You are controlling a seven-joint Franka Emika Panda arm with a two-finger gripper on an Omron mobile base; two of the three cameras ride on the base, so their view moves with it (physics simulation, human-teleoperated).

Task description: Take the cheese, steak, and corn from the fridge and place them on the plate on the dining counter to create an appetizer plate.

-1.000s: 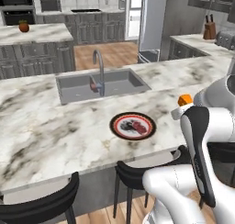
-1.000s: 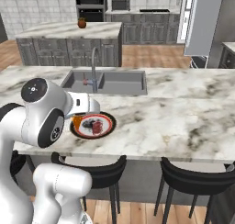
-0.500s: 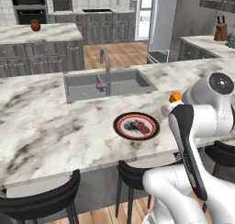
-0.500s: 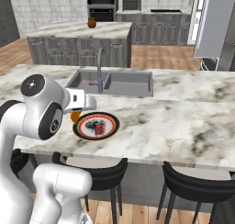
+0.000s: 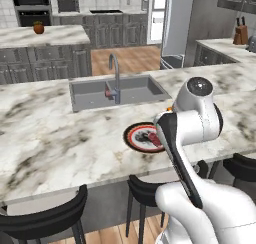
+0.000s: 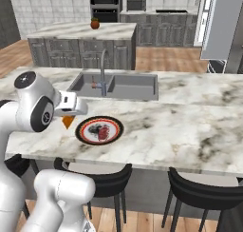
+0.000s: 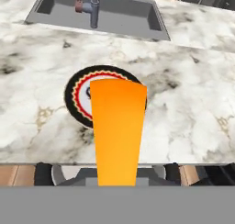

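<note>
An orange wedge of cheese [image 7: 118,126] is held in my gripper [image 7: 108,173], which is shut on it. From the hand view the wedge hangs above the near edge of the plate [image 7: 73,92]. In the right base view the cheese [image 6: 68,123] and gripper [image 6: 69,116] hover just left of the plate [image 6: 114,126], over the dining counter [image 6: 180,131]. The dark red steak [image 6: 98,131] lies in the plate's centre. In the left base view my arm hides part of the plate [image 5: 131,136], and a sliver of cheese [image 5: 170,108] peeks out. The corn is out of view. The fridge [image 6: 220,24] stands far back right.
An inset grey sink [image 6: 135,86] with a tap [image 6: 102,69] lies just behind the plate. Black stools [image 6: 199,190] line the counter's near edge. A second marble island [image 6: 80,33] with dark cabinets stands farther back, with a small round orange thing [image 6: 95,23] on it.
Both base views have shifted, so the base has moved along the counter. The cheese stays in the shut gripper beside the plate; the steak has not moved.
</note>
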